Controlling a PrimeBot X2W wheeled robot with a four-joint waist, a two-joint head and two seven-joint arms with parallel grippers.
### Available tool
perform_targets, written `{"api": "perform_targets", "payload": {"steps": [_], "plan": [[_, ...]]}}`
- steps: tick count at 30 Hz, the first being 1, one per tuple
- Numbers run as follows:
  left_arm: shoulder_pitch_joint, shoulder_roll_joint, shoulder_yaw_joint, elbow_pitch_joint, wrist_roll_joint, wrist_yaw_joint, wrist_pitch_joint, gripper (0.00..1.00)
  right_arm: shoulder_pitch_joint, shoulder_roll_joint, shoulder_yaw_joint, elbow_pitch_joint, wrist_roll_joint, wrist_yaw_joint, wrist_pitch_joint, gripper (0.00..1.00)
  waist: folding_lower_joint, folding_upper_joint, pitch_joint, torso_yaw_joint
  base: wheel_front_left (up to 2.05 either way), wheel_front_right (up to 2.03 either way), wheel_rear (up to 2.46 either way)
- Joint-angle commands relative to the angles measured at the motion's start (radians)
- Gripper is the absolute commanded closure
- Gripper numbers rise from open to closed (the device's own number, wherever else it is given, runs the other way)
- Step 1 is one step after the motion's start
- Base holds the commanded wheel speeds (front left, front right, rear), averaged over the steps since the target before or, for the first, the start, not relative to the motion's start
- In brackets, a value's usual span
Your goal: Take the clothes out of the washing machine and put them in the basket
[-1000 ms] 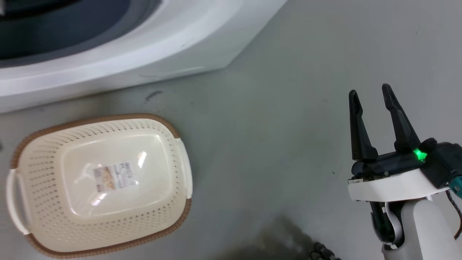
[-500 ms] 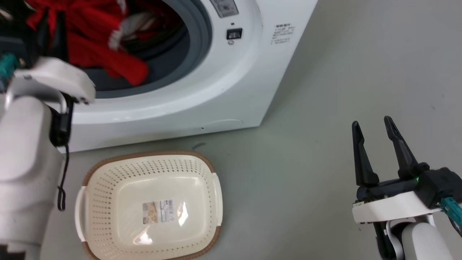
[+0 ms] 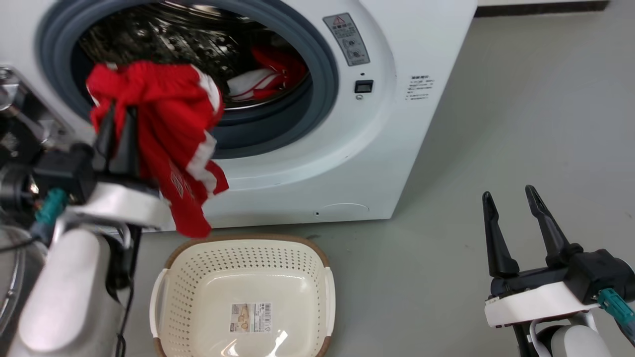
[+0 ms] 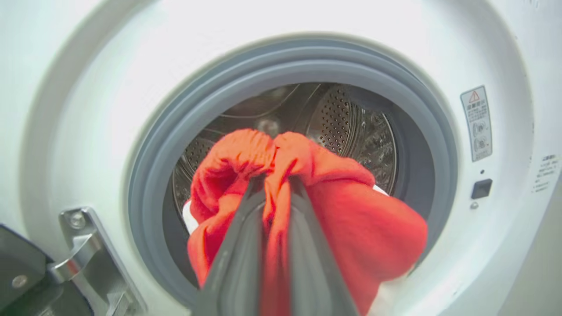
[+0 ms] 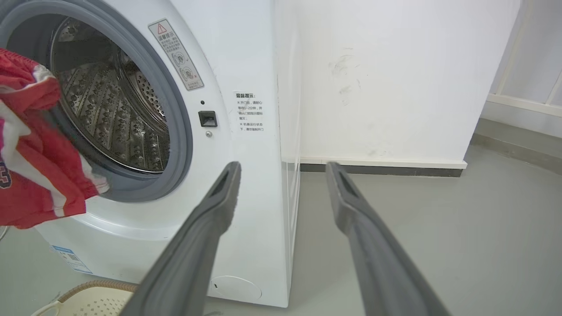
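The white washing machine (image 3: 397, 129) stands with its grey-ringed opening (image 3: 317, 99) uncovered. My left gripper (image 3: 119, 116) is shut on a red garment with white trim (image 3: 173, 139), which hangs in front of the opening, just above and left of the basket. In the left wrist view the cloth (image 4: 351, 219) bunches over both fingers (image 4: 237, 245). More red and white clothes (image 3: 268, 79) lie inside the steel drum (image 3: 163, 39). The cream basket (image 3: 173, 292) sits empty on the floor below the opening. My right gripper (image 3: 508, 198) is open over the floor at the lower right, holding nothing.
The washer's door hinge bracket (image 4: 83, 245) and part of the door are at the far left. Grey floor (image 3: 521, 109) stretches to the right of the machine. A white wall with a dark skirting (image 5: 382, 169) runs behind it.
The head camera has tilted up, bringing the whole opening into view. My left gripper has drawn the red garment out of the drum so that it hangs outside the opening.
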Motion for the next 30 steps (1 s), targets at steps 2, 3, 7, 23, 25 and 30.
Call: {"api": "perform_targets", "payload": {"steps": [2, 3, 7, 23, 25, 30], "plan": [[0.056, -0.012, -0.005, -0.016, 0.001, -0.009, -0.003, 1.00, 0.013, 0.000, -0.002, -0.001, -0.006, -0.001, -0.002, 0.00, 0.0003, -0.0001, -0.014, 0.019, 0.00, 0.00, 0.00], [0.076, -0.012, -0.007, -0.022, 0.004, -0.012, -0.003, 1.00, 0.014, 0.000, -0.004, -0.002, -0.008, -0.001, -0.002, 0.00, 0.0003, -0.0001, -0.014, 0.023, 0.00, 0.00, 0.00], [0.156, -0.036, -0.011, -0.020, -0.007, -0.013, -0.003, 1.00, 0.011, 0.000, -0.005, -0.008, -0.013, -0.001, -0.002, 0.00, 0.0003, -0.0001, 0.001, 0.038, 0.00, 0.00, 0.00], [0.082, -0.137, -0.063, 0.399, 0.032, -0.087, -0.003, 1.00, -0.069, 0.000, -0.021, -0.054, -0.076, -0.001, -0.002, 0.00, 0.0003, -0.0001, 0.256, 0.040, 0.00, 0.00, 0.00], [0.048, -0.146, -0.063, 0.449, 0.044, -0.094, -0.003, 1.00, -0.080, 0.000, -0.025, -0.068, -0.085, -0.001, -0.002, 0.00, 0.0003, -0.0001, 0.312, 0.035, 0.00, 0.00, 0.00], [-0.042, -0.166, -0.049, 0.583, 0.066, -0.100, -0.003, 1.00, -0.134, 0.000, -0.066, -0.103, -0.078, -0.001, -0.002, 0.00, 0.0003, -0.0001, 0.440, 0.014, 0.00, 0.00, 0.00]]}}
